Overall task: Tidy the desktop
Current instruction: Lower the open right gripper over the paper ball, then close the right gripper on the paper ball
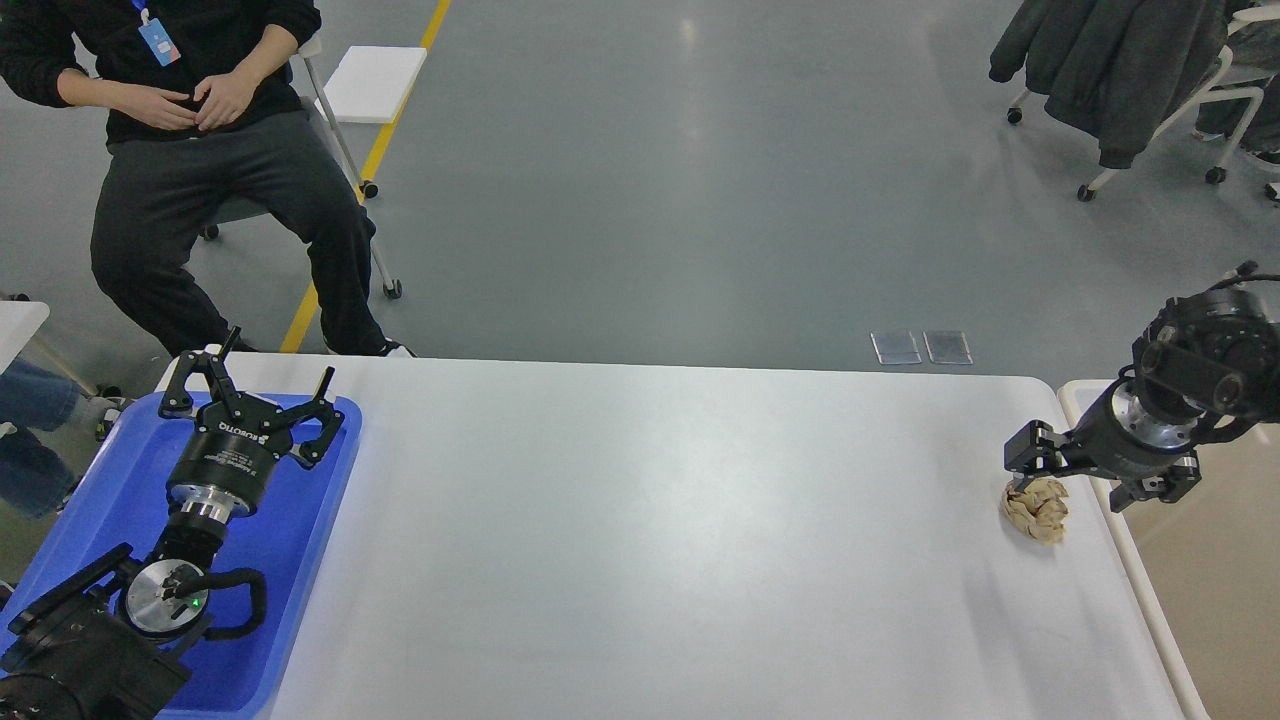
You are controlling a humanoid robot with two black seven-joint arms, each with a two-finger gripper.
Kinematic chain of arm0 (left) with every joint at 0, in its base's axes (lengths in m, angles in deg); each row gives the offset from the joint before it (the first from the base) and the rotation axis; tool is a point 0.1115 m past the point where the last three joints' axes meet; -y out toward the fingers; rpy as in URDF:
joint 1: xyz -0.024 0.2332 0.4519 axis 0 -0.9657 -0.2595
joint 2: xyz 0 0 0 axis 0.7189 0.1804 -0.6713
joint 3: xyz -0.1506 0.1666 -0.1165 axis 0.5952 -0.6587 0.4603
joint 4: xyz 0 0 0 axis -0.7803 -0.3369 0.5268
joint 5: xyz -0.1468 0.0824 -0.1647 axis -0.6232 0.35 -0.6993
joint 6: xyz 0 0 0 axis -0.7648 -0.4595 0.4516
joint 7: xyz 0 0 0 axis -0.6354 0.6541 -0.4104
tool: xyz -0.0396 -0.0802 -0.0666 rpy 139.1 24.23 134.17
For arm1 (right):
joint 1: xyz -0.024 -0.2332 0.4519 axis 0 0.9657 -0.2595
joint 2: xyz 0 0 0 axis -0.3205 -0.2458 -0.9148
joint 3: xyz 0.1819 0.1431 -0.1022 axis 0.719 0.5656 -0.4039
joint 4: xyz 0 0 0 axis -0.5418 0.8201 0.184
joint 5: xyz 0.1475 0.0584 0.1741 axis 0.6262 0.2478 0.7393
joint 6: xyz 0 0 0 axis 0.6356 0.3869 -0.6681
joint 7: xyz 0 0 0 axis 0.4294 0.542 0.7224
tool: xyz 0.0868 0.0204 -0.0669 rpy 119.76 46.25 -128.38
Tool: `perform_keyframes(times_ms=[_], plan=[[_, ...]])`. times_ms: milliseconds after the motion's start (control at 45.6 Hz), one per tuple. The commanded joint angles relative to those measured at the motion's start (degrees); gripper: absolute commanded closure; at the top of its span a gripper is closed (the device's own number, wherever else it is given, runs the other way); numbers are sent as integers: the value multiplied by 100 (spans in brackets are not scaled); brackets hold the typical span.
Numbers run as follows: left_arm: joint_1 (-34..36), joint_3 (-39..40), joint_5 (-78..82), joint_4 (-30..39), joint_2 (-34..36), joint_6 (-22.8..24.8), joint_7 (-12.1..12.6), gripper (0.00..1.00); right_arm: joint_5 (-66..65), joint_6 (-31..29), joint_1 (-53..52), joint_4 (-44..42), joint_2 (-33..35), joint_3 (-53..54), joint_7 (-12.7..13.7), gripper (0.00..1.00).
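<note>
Right gripper (pixel 1030 468) reaching in from the right edge, dark fingers pointing left and open at the top of a crumpled ball of tan paper (pixel 1037 508); not yet pinching it, though whether touching it or not: cannot tell from this angle. Looking like the pick-up step of the tidying, with the wad being the only loose litter showing on the desktop (pixel 650 540). Sitting near the right edge of that broad white top, just beside the cream bin (pixel 1215 590) lying to the right of the table. Next calling, by judgement, for a firm squeeze, a lift clear of the surface, and a short carry rightward over the bin's rim before letting go.

Left gripper (pixel 262 400) hovering over the blue tray (pixel 90 500) at the near left corner, fingers spread wide, holding nothing.

Paper appearing light, creased, irregular and springy, likely compressing under grip. Desktop appearing smooth, matte-glossy, rounded at corners. Tray appearing hard plastic with a raised lip.
</note>
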State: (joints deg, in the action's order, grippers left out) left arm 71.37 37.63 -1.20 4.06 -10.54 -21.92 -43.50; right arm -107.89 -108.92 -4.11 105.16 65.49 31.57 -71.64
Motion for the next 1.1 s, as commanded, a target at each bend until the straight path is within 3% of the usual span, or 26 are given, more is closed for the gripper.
perform_keyframes(times_ms=[0,307,658,1075], plan=[[0,0,0,0,0,1,0,1,-329,804,308,-49,-255,79,-4,2],[0,0,0,0,0,1,-9,1,-320,900,493,-101,-264,483,5,1],[-9,17,0,0,0,1,-9,1,-961,1955,985,-286,-299,501,-4,1],[-9,17,0,0,0,1,-9,1,-1005,2218,1442,-427,-308,1309,5,0]])
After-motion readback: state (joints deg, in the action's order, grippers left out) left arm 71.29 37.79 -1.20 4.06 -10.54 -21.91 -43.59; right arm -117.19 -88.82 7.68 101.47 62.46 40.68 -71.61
